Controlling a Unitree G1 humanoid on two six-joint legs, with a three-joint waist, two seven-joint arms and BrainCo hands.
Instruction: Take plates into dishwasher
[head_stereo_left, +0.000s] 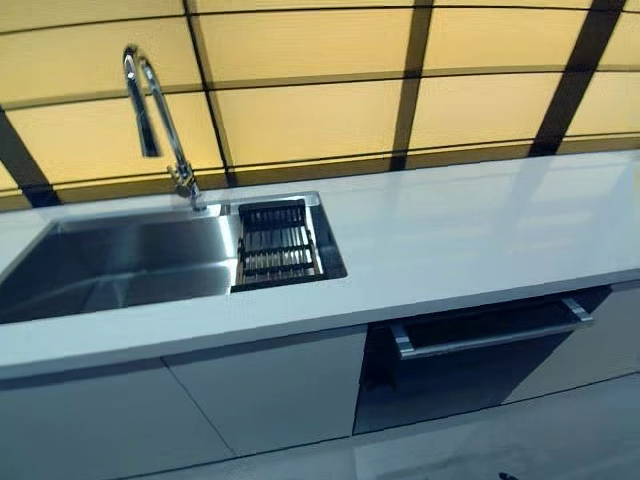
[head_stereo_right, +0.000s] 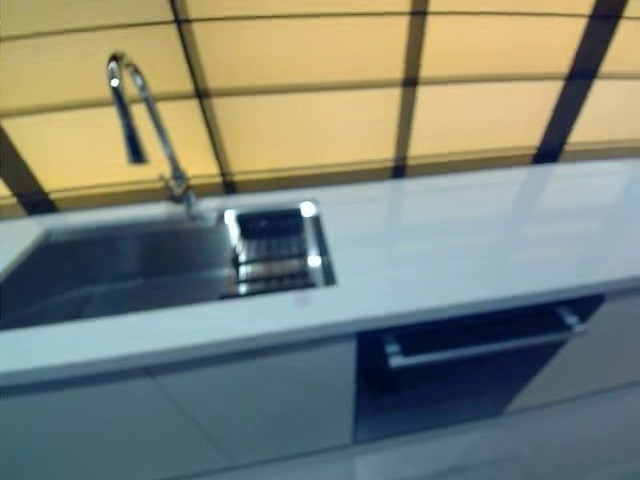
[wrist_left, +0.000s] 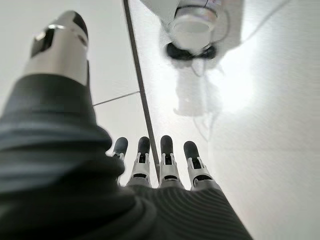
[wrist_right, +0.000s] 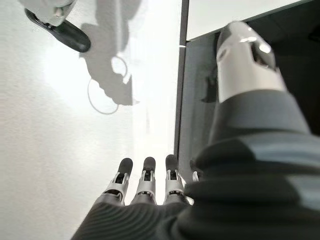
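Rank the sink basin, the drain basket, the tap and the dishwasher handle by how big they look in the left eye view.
Largest to smallest:
1. Sink basin
2. Drain basket
3. Dishwasher handle and tap: both are long and thin and look alike in size, so I won't rank them.

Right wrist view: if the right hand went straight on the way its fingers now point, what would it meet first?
Probably the pale floor. The right hand hangs open, holding nothing, fingers aimed down beside the dark cabinet front. Nothing shows between fingertips and floor, though depth is hard to judge.
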